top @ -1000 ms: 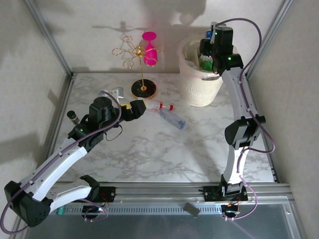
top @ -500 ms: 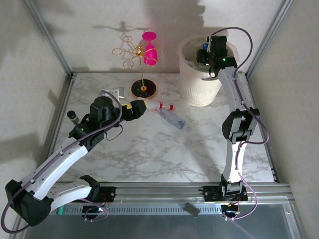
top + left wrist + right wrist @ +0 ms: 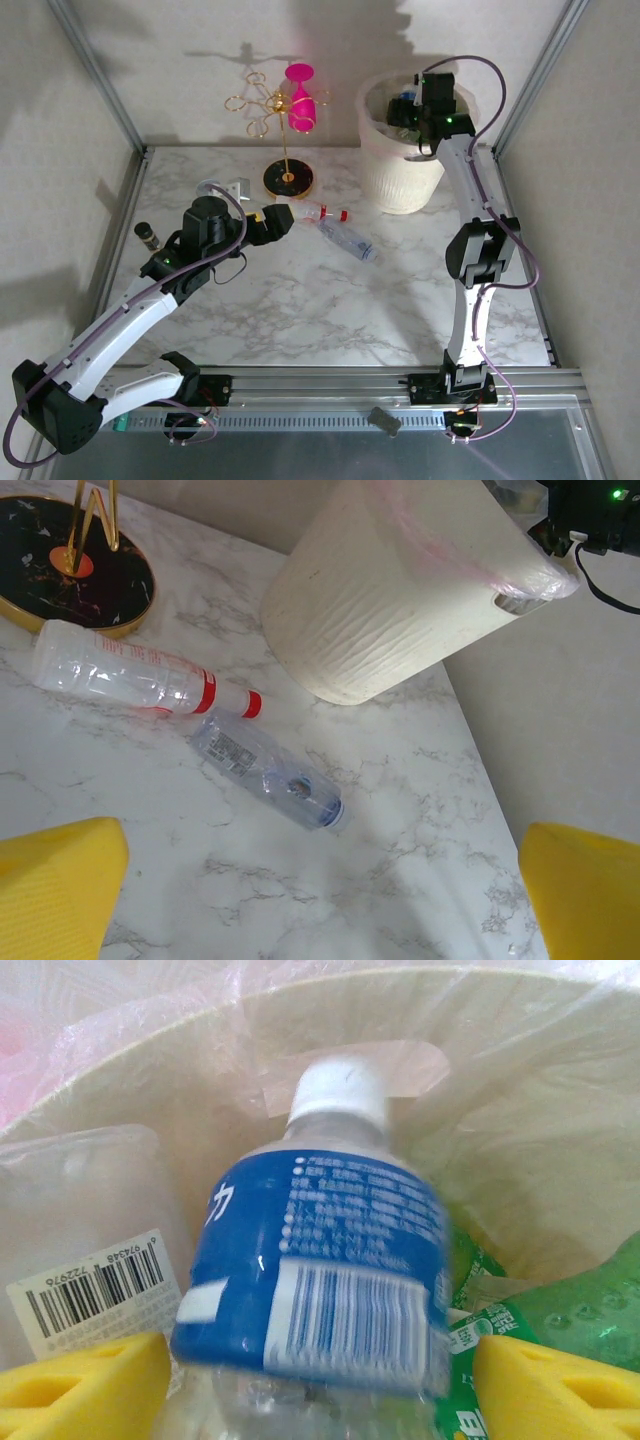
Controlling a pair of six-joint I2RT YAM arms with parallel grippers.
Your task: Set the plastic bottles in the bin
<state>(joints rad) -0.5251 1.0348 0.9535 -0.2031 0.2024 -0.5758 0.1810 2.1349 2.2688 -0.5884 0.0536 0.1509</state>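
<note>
**Down into the cream-white translucent plastic bin (image 3: pixel 400 185) goes the right gripper (image 3: pixel 410 114)**

Since a second ago that arm has sunk from above the rim into the bin's mouth. Farthest left, the left gripper (image 3: pixel 320 900) hangs over the marble table (image 3: pixel 420 880), yellow pads spread wide, holding nothing. Ahead of it lie a red-capped clear plastic bottle (image 3: pixel 125 675) and, just beside it, a blue-labelled clear plastic bottle (image 3: pixel 265 770). Right of them stands the bin. Inside, the right gripper's pads stand parted around a blurred white-capped blue-wrapped bottle (image 3: pixel 320 1260), with a gap at the right pad. Green bottles (image 3: pixel 570 1320) lie alongside.
</note>
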